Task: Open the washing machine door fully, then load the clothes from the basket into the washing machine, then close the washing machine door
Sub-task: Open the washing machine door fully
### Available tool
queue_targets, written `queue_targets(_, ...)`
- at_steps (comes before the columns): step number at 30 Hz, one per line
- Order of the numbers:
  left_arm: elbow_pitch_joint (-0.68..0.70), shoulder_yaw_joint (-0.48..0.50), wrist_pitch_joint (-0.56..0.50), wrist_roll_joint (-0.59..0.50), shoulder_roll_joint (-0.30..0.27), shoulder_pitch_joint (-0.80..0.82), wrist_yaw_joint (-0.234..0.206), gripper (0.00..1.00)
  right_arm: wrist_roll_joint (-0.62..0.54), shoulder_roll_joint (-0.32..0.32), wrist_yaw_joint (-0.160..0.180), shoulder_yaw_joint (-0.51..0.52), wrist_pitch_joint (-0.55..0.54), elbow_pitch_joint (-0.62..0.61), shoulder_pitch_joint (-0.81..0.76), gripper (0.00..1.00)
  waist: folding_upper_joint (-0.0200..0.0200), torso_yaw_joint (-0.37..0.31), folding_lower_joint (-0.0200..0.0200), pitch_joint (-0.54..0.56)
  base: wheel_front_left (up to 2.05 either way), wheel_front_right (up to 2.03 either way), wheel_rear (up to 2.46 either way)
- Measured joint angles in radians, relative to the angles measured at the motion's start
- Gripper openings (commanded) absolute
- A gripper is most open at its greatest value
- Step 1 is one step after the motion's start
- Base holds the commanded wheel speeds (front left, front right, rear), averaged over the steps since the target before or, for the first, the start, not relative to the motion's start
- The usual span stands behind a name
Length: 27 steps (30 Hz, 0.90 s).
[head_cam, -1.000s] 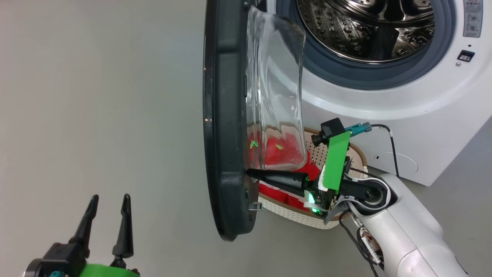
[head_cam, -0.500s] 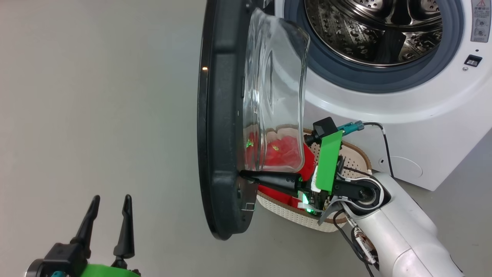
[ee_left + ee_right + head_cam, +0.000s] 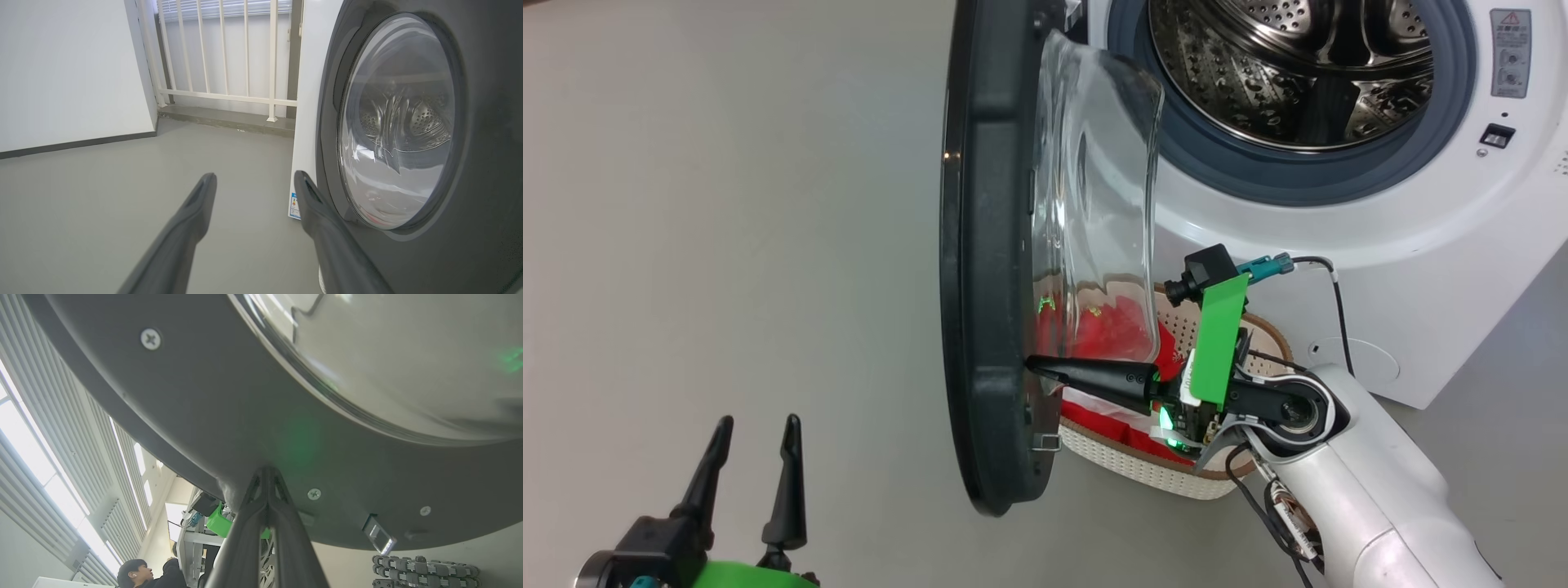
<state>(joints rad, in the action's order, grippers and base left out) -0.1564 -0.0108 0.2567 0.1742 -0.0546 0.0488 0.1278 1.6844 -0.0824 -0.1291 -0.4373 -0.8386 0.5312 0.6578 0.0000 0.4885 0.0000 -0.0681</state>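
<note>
1. Little has changed in the last second: the washing machine door (image 3: pixel 988 245) is kept edge-on, with the closed right gripper (image 3: pixel 1036 367) pressed low on its inner rim. Fuller opening is judged outstanding.
2. At 7 o'clock, the left gripper (image 3: pixel 757 425) is held wide and empty.
3. Glossy black plastic and a bulging glass bowl (image 3: pixel 1094 204) are seen. At 5 o'clock, soft red clothes (image 3: pixel 1107 415) are left in the perforated basket (image 3: pixel 1143 469).

Plain grey floor (image 3: pixel 727 204) across the frame's left, white wall (image 3: pixel 69 69) with dark skirting (image 3: pixel 77 143) upper left, white railing (image 3: pixel 229 53) before a blinded window (image 3: pixel 257 5) top centre
</note>
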Motion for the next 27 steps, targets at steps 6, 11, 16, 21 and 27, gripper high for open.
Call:
queue_targets(6, 0.001, 0.008, 0.0, -0.001, -0.008, -0.004, 0.0, 1.0, -0.012, -0.006, 0.0, 0.026, 0.015, -0.036, -0.013, 1.0, 0.0, -0.019, 0.0, 0.019, 0.0, 0.0, 0.0)
queue_targets(11, 0.015, 0.02, 0.0, -0.001, -0.009, -0.008, 0.0, 1.0, -0.046, -0.026, 0.0, 0.04, 0.046, -0.095, -0.048, 1.0, 0.0, -0.041, -0.0001, 0.029, 0.0, 0.0, 0.0)
queue_targets(16, 0.022, 0.018, 0.0, -0.001, -0.009, -0.021, 0.0, 1.0, -0.099, -0.048, 0.0, 0.079, 0.141, -0.208, -0.071, 1.0, 0.0, -0.062, 0.0, 0.033, 0.0, 0.0, 0.0)
queue_targets(21, 0.027, 0.013, 0.0, -0.001, -0.008, -0.021, 0.0, 1.0, -0.219, -0.089, 0.0, 0.081, 0.263, -0.319, -0.115, 1.0, 0.0, -0.078, 0.0, 0.035, 0.0, 0.0, 0.0)
queue_targets(27, 0.031, 0.012, 0.0, -0.001, -0.008, -0.021, 0.0, 1.0, -0.334, -0.147, 0.0, 0.06, 0.424, -0.42, -0.177, 1.0, 0.0, -0.091, 0.0, 0.043, 0.0, 0.0, 0.0)
